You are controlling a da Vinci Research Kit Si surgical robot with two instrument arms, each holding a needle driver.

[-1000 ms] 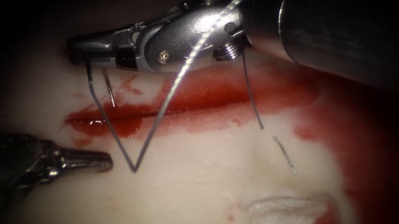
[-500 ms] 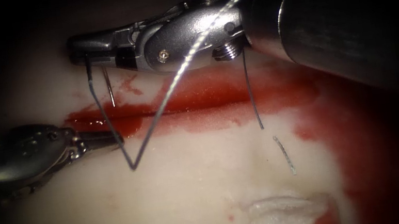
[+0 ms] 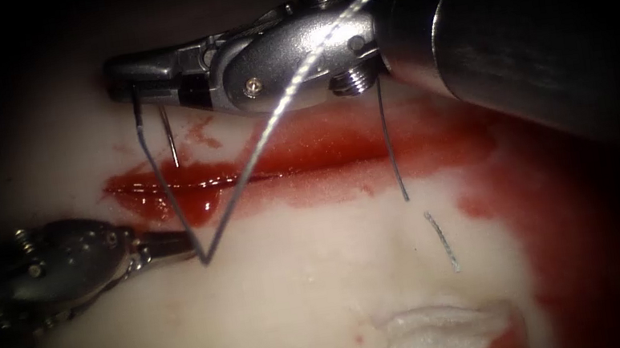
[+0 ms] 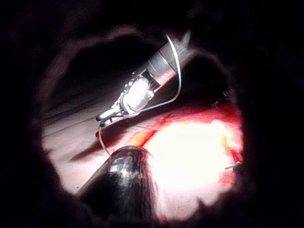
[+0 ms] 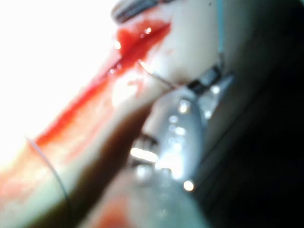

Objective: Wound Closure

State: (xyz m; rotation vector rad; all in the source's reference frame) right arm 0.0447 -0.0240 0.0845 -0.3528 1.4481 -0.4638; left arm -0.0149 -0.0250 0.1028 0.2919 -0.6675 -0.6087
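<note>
The tissue (image 3: 305, 312) has a cut (image 3: 301, 169) running across it, wet with red fluid. Above the cut's left end my right tool (image 3: 131, 82) is shut on the needle (image 3: 167, 194). From those jaws the thread drops across the cut to a sharp bend (image 3: 207, 262) at the tissue, then rises to the upper right over the tool. My left tool (image 3: 189, 248) lies low at the left with its jaws shut and its tip against the thread just above the bend. I cannot tell whether it grips the thread. The right tool (image 4: 135, 97) with its thread loop shows in the left wrist view.
The needle's pointed end sticks out from the right tool's jaws. A dark strand (image 3: 392, 150) hangs from its wrist across the cut. A cut end of thread (image 3: 441, 240) lies on the tissue. Red fluid (image 3: 571, 186) spreads at the right, and a pale torn patch (image 3: 445, 325) lies below.
My left tool moved right and up to the cut's left end, then came down to the thread's bend. The right tool and thread have stayed still.
</note>
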